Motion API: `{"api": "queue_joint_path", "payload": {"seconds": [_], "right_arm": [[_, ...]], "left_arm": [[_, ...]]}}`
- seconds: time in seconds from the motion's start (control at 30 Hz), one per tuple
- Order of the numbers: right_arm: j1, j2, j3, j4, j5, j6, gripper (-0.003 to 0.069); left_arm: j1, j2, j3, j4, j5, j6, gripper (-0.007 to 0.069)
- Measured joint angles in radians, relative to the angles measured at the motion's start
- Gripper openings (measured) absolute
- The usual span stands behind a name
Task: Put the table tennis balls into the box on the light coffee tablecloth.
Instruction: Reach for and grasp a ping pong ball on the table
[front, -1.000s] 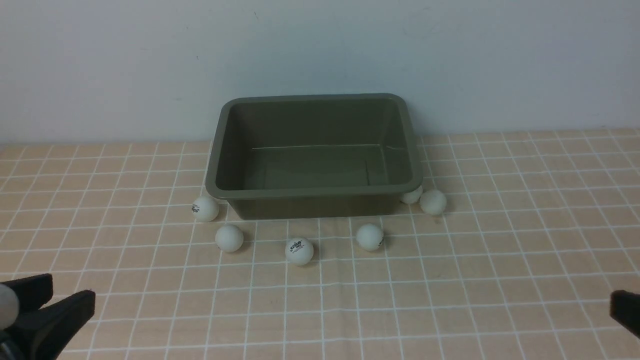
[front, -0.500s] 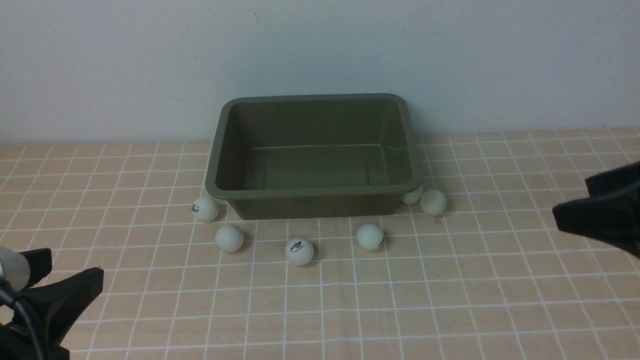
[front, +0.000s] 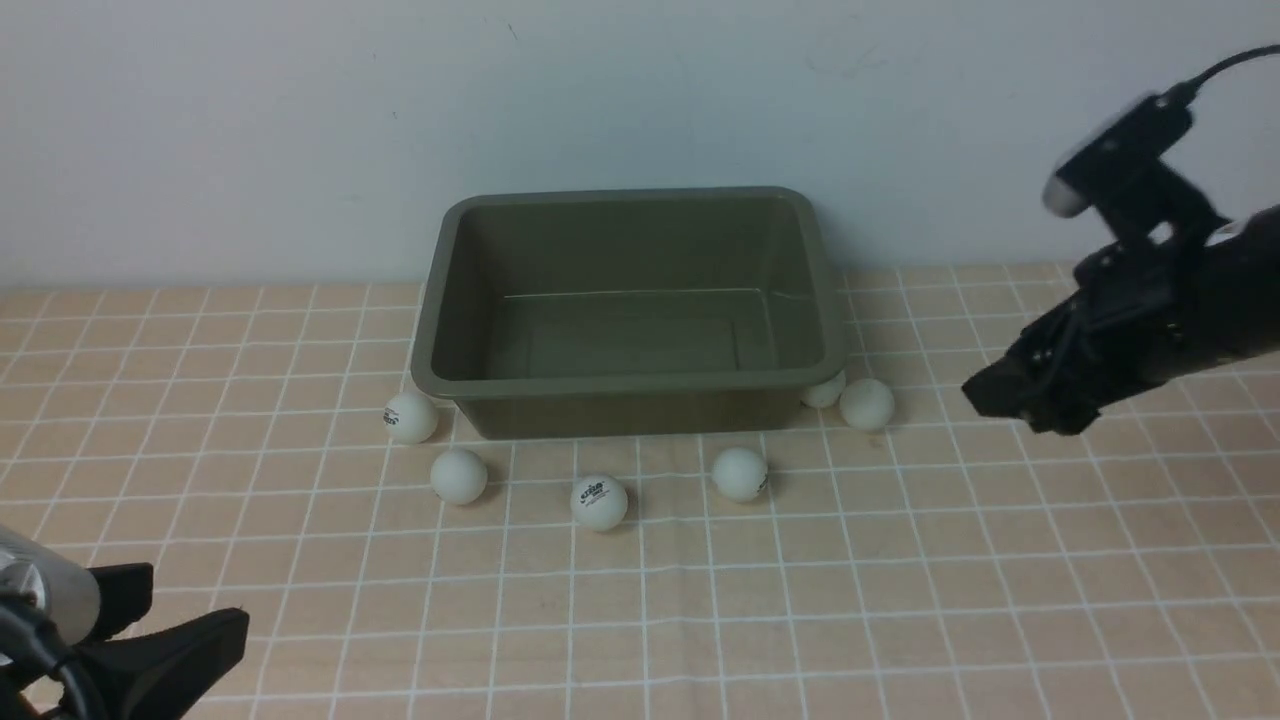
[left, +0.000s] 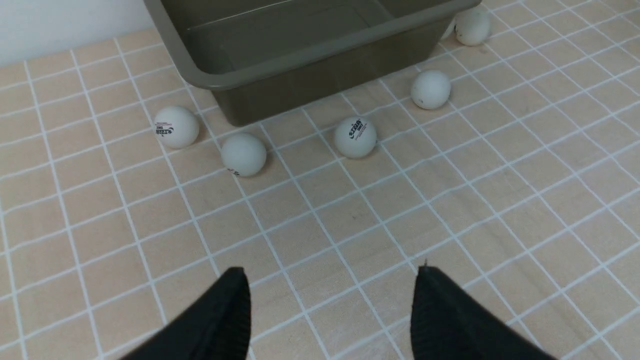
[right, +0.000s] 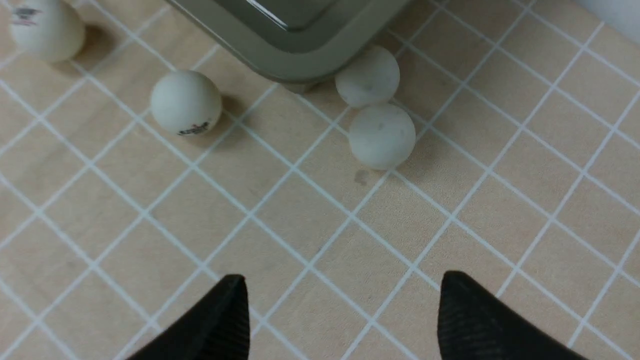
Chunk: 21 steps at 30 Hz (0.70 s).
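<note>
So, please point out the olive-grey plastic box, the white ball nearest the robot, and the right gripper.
Olive-grey plastic box (front: 625, 383): front view, near rim.
White ball nearest the robot (front: 599, 503): front view, its middle.
Right gripper (right: 342, 276): right wrist view, midway between fingertips.

Wall (front: 300, 120): plain and pale grey-white, at the very back.
Specks (front: 513, 30): a few tiny dark marks on the wall.

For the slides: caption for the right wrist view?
Open right gripper over the tablecloth, facing two table tennis balls beside the box corner.
</note>
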Motion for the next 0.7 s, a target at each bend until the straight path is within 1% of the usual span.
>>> {"api": "queue_joint_path", "payload": {"seconds": [0.1,0.2,0.3,0.43,0.57,0.7], "right_arm": [[0.014,0.095,-0.069,-0.019,-0.003,0.02,0.0444],[0.016,0.215,-0.185,-0.025,0.026,0.022,0.0427],[0.016,0.316,-0.301,-0.026,0.082,0.009,0.042],[0.016,0.459,-0.465,-0.026,0.199,-0.012,0.0419],[0.015,0.528,-0.529,-0.025,0.244,-0.019,0.0419],[0.015,0.566,-0.539,-0.023,0.246,-0.026,0.0419]], "left_arm": [[0.0,0.0,0.0,0.0,0.001,-0.005,0.0363],[0.0,0.0,0.0,0.0,0.002,-0.016,0.0363],[0.0,0.0,0.0,0.0,0.005,-0.021,0.0363],[0.0,0.0,0.0,0.001,0.038,-0.024,0.0363],[0.0,0.0,0.0,0.001,0.049,-0.026,0.0363],[0.0,0.0,0.0,0.001,0.05,-0.026,0.0363]]}}
